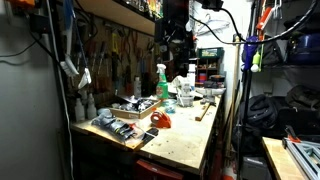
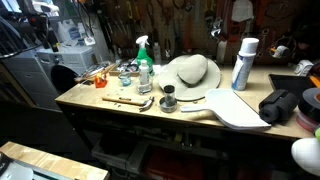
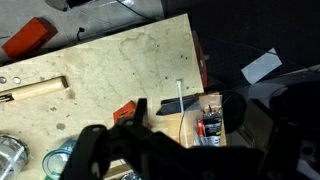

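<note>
In the wrist view my gripper (image 3: 188, 128) shows as two dark, blurred fingers spread wide apart, with nothing between them. It hangs high above the plywood bench top (image 3: 120, 60). Straight below, between the fingers, a clear plastic bag of dark items sits at the bench edge, with a white zip tie (image 3: 178, 95) beside it. In an exterior view the dark arm (image 1: 176, 35) hangs over the near end of the bench. I can pick the gripper out in the exterior view that shows the hat.
A green spray bottle (image 1: 160, 82) (image 2: 143, 52), a red object (image 1: 162, 120) (image 3: 30, 36), a wooden-handled hammer (image 1: 205, 108) (image 3: 35, 90) and a tool tray (image 1: 120, 128) lie on the bench. A straw hat (image 2: 190, 72), a white can (image 2: 243, 62) and a black jar (image 2: 168, 100) also stand there.
</note>
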`<state>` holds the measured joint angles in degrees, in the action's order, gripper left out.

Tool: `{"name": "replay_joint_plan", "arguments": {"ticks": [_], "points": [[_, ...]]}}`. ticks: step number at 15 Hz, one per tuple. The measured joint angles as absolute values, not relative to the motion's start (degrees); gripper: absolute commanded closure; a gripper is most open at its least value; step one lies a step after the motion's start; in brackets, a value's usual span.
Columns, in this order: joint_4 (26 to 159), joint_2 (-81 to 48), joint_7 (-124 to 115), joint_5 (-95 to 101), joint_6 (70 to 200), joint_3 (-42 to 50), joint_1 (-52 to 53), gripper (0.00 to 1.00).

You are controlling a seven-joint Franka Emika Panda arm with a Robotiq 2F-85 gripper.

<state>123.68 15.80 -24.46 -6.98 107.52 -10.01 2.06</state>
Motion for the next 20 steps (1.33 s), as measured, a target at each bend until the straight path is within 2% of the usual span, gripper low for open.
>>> {"name": "replay_joint_plan", "arguments": {"ticks": [8, 12, 20], "points": [[113.8, 17.6, -10.6, -4.5, 110.2, -5.5, 1.7, 0.0], [110.7, 20.4, -9.4, -1.2, 117.5, -5.0, 1.5, 0.0], [106.4, 19.4, -10.0, -0.9, 119.9, -3.9, 0.9, 0.0]]}}
